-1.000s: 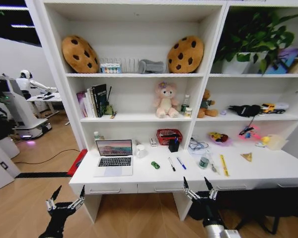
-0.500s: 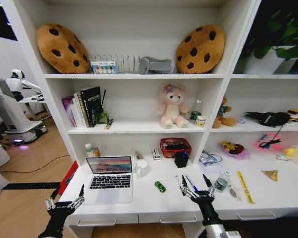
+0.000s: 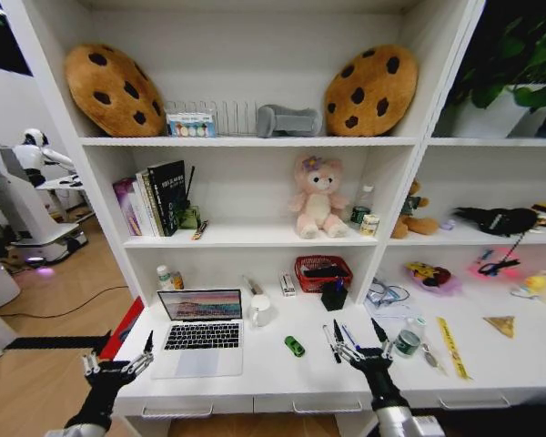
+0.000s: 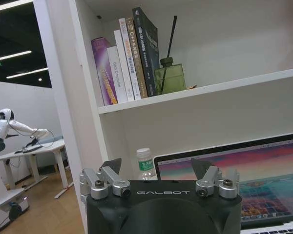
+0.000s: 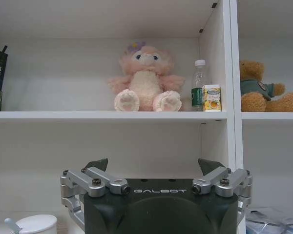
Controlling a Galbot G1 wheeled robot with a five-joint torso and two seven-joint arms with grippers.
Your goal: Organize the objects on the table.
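White table (image 3: pixel 273 378) edge — both end effectors open

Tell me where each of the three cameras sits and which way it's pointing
Head view: up on the robot, looking down at the table and shelves; both arms show, left tool and right tool open.
Left wrist view: behind the left tool, facing the laptop and books.
Right wrist view: behind the right tool, facing the pink bear.
Shared: head and left wrist views both show the laptop.
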